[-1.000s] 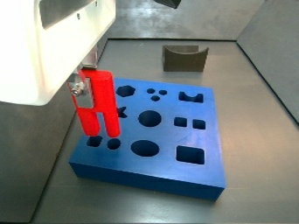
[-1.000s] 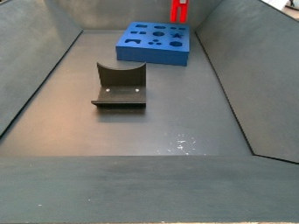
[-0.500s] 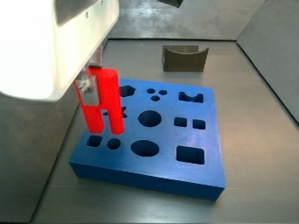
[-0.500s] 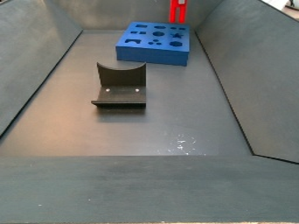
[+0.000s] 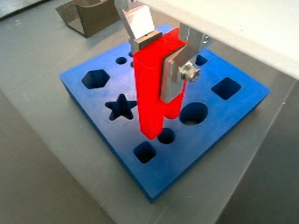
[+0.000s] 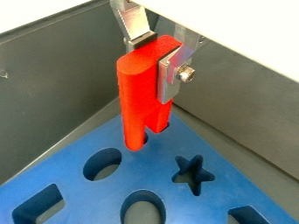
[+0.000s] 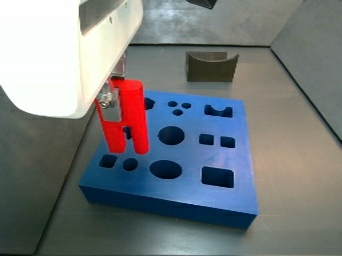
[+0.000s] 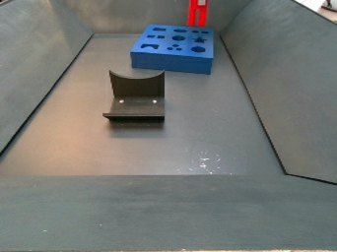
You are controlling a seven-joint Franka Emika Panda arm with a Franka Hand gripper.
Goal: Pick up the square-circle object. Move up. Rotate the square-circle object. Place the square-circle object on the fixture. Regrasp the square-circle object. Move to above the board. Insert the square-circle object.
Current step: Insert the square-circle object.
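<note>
The red square-circle object [image 5: 156, 92] hangs upright, and my gripper [image 5: 160, 59] is shut on its upper end. Its silver fingers [image 6: 176, 72] clamp the two flat sides. Both wrist views show its lower end a little above the blue board [image 6: 149, 175], over the holes near one edge [image 5: 208, 136]. A side view shows the object [image 7: 123, 125] over the board's left part [image 7: 191, 158], under the gripper [image 7: 114, 97]. From the far camera only a red strip [image 8: 199, 12] shows behind the board [image 8: 171, 61]. The fixture [image 7: 210, 66] [image 8: 134, 95] stands apart from the board.
The grey bin walls [image 8: 53, 89] slope in on all sides, and one wall [image 6: 59, 96] rises close beside the held piece. The board's cut-outs include a star [image 5: 119, 108], a hexagon [image 5: 96, 80] and several circles and squares.
The gripper and the red piece have shifted slightly over the board's left side, away from its near edge. The grip is unchanged.
</note>
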